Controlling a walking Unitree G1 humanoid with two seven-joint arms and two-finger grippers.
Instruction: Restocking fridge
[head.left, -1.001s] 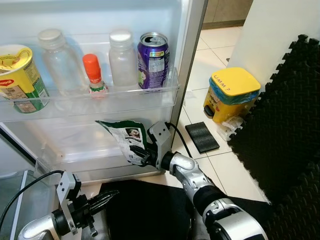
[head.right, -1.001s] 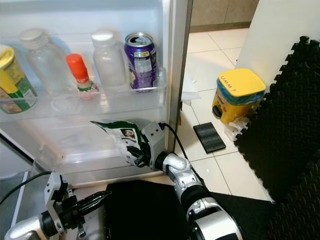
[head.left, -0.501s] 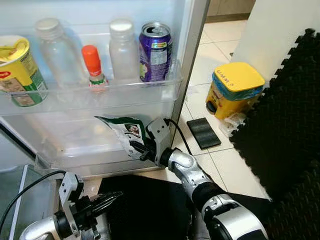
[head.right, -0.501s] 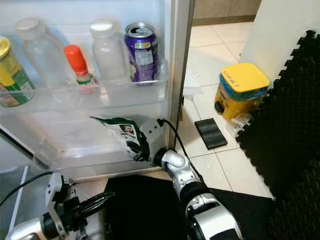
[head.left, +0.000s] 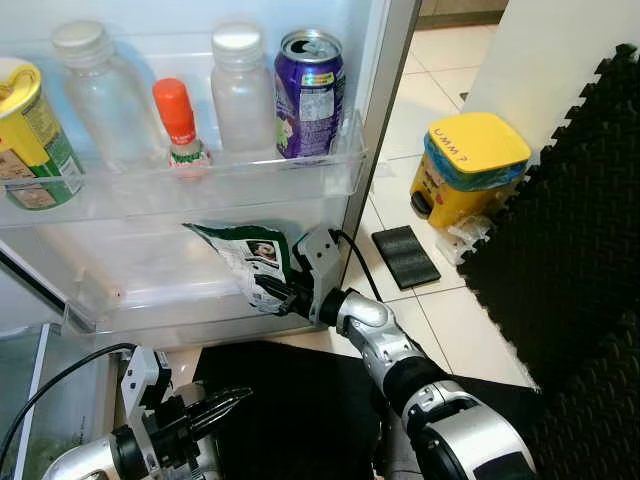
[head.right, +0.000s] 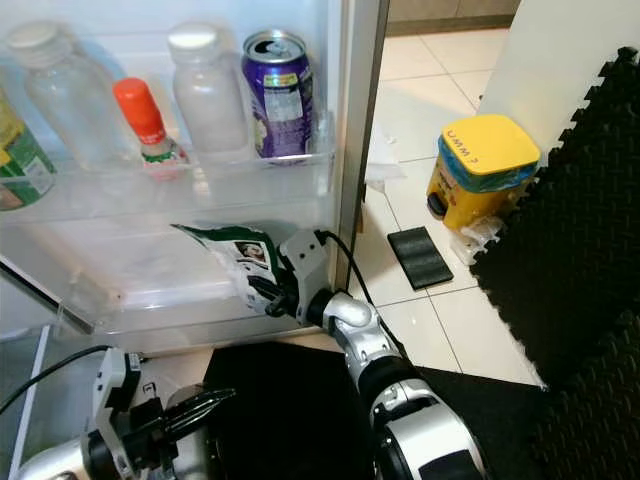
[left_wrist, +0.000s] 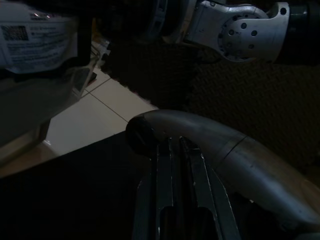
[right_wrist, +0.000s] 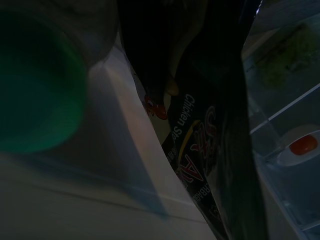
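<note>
A green and white bag (head.left: 243, 262) hangs in front of the lower fridge door shelf (head.left: 150, 300), with my right gripper (head.left: 272, 294) shut on its lower edge. The bag's printed face (right_wrist: 195, 165) runs down the middle of the right wrist view. Above it, the upper door shelf (head.left: 200, 195) holds a purple can (head.left: 308, 94), two clear bottles (head.left: 243, 88), a small red-capped bottle (head.left: 177, 124) and a yellow tub (head.left: 28, 132). My left gripper (head.left: 228, 405) hovers low at the bottom left, its fingers (left_wrist: 172, 200) pressed together with nothing between them.
A yellow-lidded bin (head.left: 470, 180) and a small black pad (head.left: 405, 256) sit on the tiled floor to the right of the fridge door. Black foam mats (head.left: 570, 260) cover the right side. A dark mat (head.left: 290, 410) lies below my arms.
The camera has shifted slightly. My right gripper still holds the bag at the lower shelf, nudged a little left. The left gripper stays low.
</note>
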